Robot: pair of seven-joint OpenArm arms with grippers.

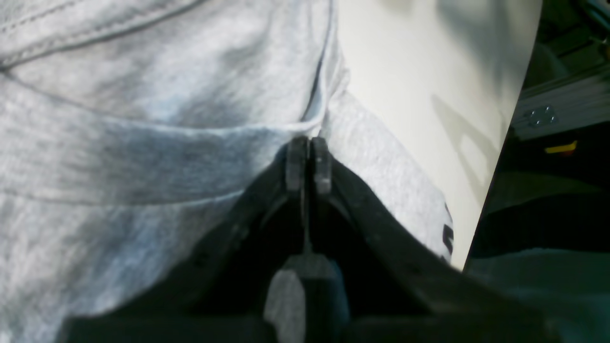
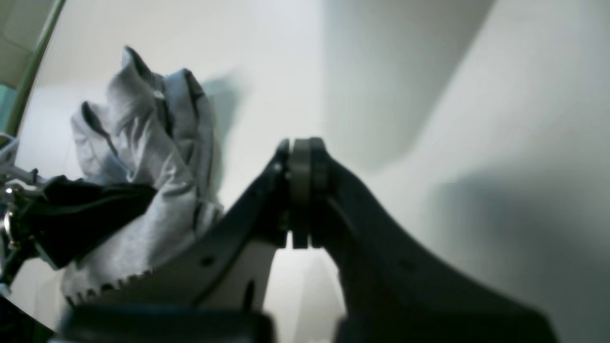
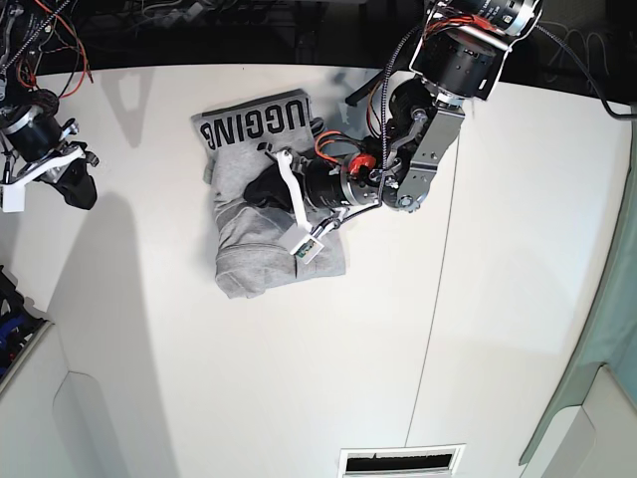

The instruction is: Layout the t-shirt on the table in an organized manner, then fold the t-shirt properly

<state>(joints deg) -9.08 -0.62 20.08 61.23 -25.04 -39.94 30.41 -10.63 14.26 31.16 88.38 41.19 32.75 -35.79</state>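
Note:
The light grey t-shirt point(image 3: 249, 249) lies bunched on the white table point(image 3: 498, 299), with its black lettering point(image 3: 254, 124) showing on the far part. My left gripper point(image 3: 257, 189) rests on the middle of the heap. In the left wrist view its fingertips point(image 1: 309, 157) are pressed together on a raised fold of the t-shirt point(image 1: 143, 143), beside bare table point(image 1: 405, 71). My right gripper point(image 3: 78, 189) hovers far off at the table's left side. Its jaws point(image 2: 301, 190) are shut with nothing between them, and the t-shirt point(image 2: 143, 157) stands crumpled to its right.
A thin seam line point(image 3: 443, 299) runs down the tabletop right of the shirt. A vent slot point(image 3: 403, 460) sits at the near edge. Cables and dark gear line the back edge. In the left wrist view the table's edge drops off to an aluminium frame point(image 1: 557, 109).

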